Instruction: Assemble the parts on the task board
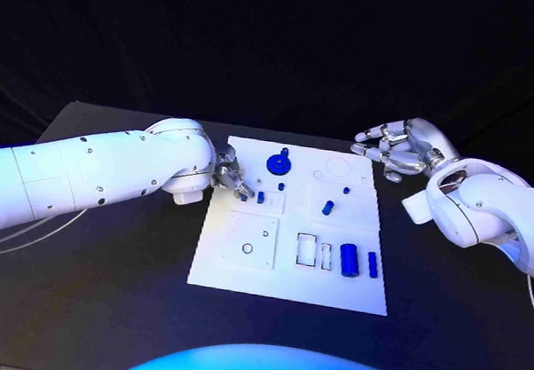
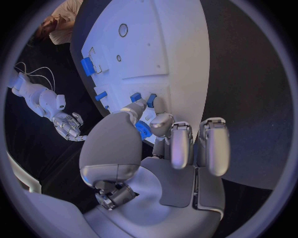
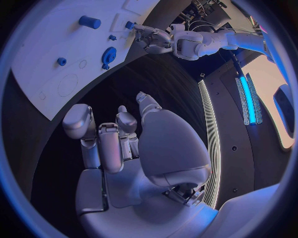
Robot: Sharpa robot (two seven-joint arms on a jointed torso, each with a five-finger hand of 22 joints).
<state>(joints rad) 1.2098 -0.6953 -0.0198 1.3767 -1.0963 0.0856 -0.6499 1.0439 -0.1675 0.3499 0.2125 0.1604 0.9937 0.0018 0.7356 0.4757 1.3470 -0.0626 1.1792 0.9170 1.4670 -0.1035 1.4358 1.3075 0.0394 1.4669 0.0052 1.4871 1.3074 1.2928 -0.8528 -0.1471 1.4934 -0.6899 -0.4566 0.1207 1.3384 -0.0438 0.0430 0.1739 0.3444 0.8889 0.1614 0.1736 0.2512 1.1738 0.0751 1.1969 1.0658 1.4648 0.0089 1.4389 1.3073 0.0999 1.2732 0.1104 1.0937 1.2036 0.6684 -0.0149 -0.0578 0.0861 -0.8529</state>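
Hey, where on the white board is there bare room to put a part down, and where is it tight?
The task board is bare along its near edge, below the blue cylinder. Its far right corner is open too, carrying just a faint circle outline. It's crowded at the far left, where the left hand sits by the blue gear.

Both arms are glossy white, built of rounded shell segments with small dark screw holes dotted along them. The left arm is a long smooth tube that swells into a bulbous wrist housing just behind the left hand; thin pale cables trail beneath its rear part. The right arm ends in a fat rounded wrist casing, with a cable at its far end. The right hand is silver metal with jointed, blocky fingers and pale pads. From the wrist cameras, each palm is a smooth grey dome above a white cuff.
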